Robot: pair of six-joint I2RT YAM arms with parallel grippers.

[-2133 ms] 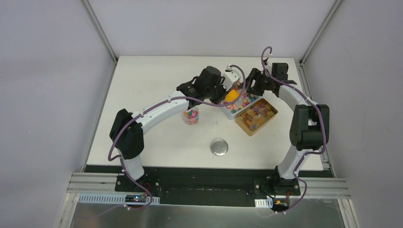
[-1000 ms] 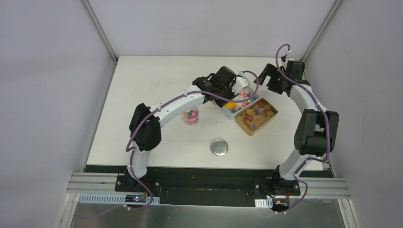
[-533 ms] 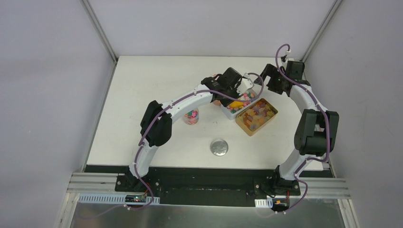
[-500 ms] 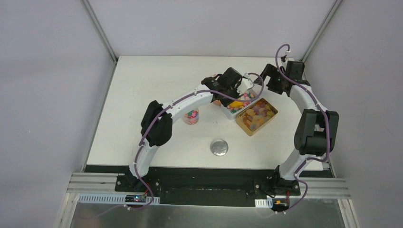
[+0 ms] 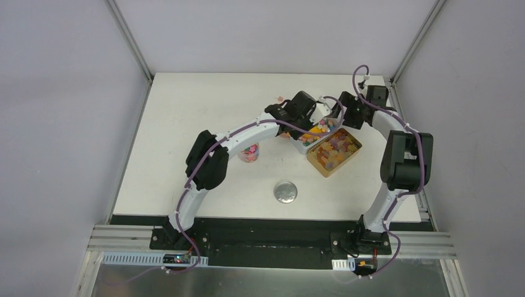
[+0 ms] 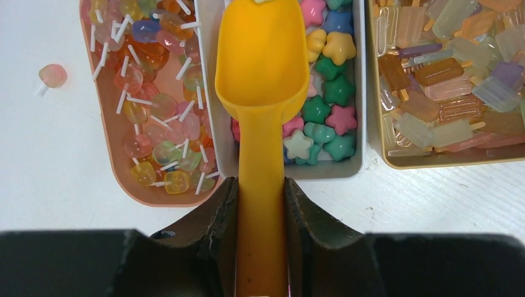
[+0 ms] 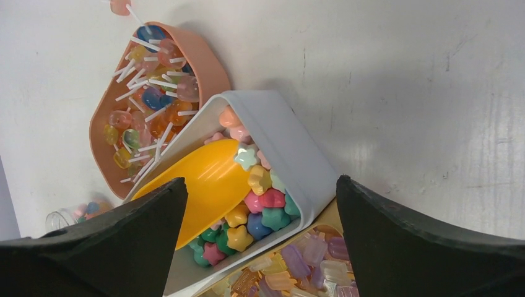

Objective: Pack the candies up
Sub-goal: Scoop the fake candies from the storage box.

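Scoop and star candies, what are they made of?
The scoop looks like smooth, hard plastic: one solid yellow-orange colour with a soft shine. The star candies look glossy and pearly, with bright glints on their puffy tops; maybe hard sugar, maybe plastic, I can't tell.

The top camera looks down from above and behind onto the whole tabletop. Both wrist cameras hang close, facing down, and share the scoop over the candies in the white tray.

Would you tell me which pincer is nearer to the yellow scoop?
Left. The left pincer grips the scoop by its handle; the right pincer hovers open above it, apart.
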